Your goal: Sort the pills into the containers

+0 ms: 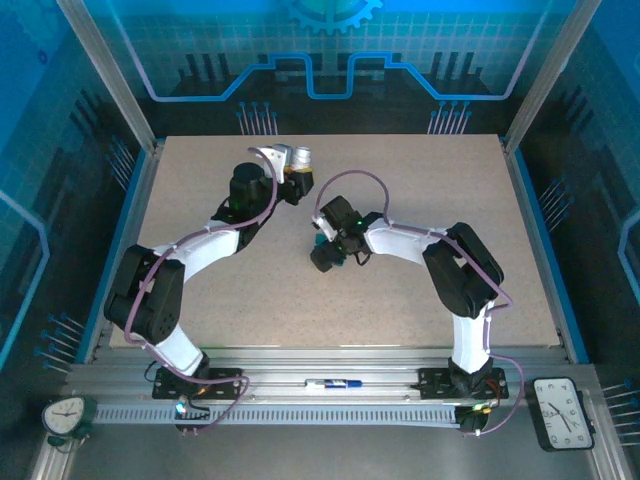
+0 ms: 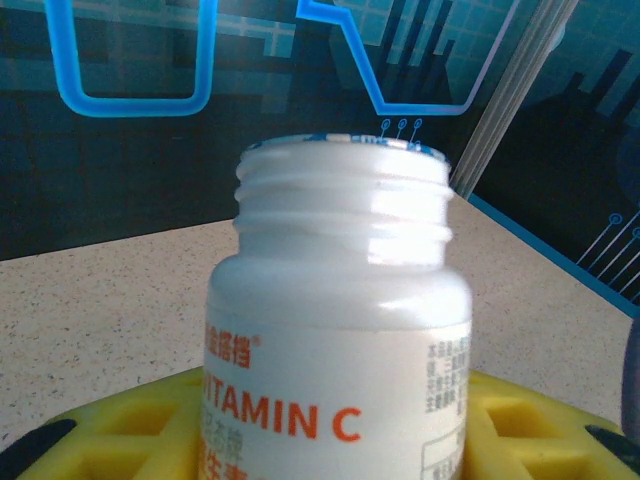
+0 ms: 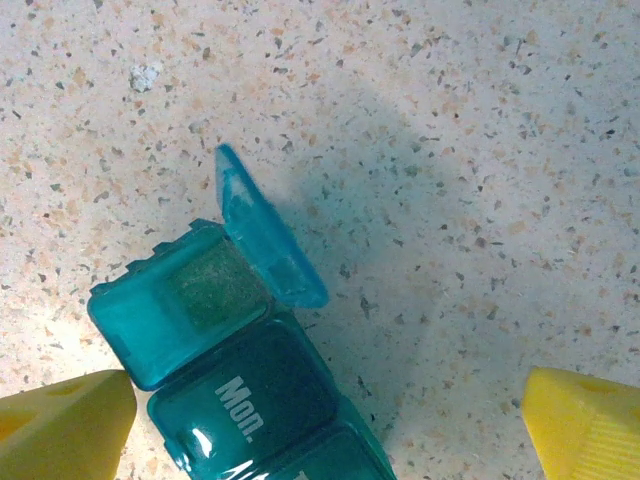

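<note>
**Left gripper holds open white bottle; right gripper open over teal pill box**

Left gripper (image 2: 330,445): jaws closed on a white bottle (image 2: 340,330). Its yellow fingers (image 2: 130,435) sit on either side of the bottle's lower body. The bottle has no cap, its threaded neck is bare, and the label reads "VITAMIN C" in orange. From the top camera, the bottle is towards the far edge of the table (image 1: 450,210), a little left of the middle, at the tip of the outstretched left arm. Cannot tell if it touches the table.

Right gripper (image 3: 320,425): jaws open wide, gripping nothing, with one yellow fingertip (image 3: 60,420) at each lower corner of the wrist view. It hangs over the pill box (image 3: 125,325) at about mid-table, to the near right of the bottle and well apart from it. One fingertip is just beside the box's long side wall; contact cannot be told.

The pill box is dark teal and lies flat on the speckled table. The end compartment (image 3: 195,295) is open and its lid (image 3: 265,235) stands tilted up on the hinge. The next compartment (image 3: 245,405) is closed and marked "Mon.". The rest of the strip runs out of frame.

On the near rail there is a pen (image 1: 335,383) between the arm bases, and a clock (image 1: 565,412) at the right.
</note>
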Controlling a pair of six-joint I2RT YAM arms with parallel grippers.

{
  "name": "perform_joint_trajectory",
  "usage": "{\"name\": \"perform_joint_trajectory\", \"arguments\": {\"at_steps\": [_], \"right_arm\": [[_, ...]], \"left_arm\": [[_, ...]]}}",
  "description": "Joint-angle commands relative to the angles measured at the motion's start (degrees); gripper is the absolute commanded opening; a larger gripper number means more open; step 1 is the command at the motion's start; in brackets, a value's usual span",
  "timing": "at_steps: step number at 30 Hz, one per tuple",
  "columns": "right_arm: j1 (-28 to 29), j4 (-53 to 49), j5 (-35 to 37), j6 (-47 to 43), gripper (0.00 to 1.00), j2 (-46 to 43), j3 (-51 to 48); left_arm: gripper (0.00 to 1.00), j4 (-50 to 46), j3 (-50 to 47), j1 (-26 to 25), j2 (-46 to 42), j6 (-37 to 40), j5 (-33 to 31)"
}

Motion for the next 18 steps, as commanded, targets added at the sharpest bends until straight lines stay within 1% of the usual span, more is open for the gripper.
{"name": "perform_joint_trajectory", "arguments": {"at_steps": [1,5,9,18], "right_arm": [[-0.72,-1.63,-1.88,1.44,1.00,1.52,2.06],[-0.94,-1.72,-3.02,1.60,1.00,1.30,2.32],[-0.98,-2.45,-4.20,2.30,1.00,-0.84,2.04],[-1.34,-2.37,-5.04,7.45,1.00,-11.64,-3.64]], "left_arm": [[0.00,2.89,-0.55,0.39,-1.34,-0.37,-0.38],[0.00,2.96,-0.59,0.38,-1.34,-0.36,-0.31],[0.00,2.88,-0.54,0.39,-1.25,-0.27,-0.31],[0.00,1.63,-1.60,0.45,-3.60,0.11,-0.39]]}}
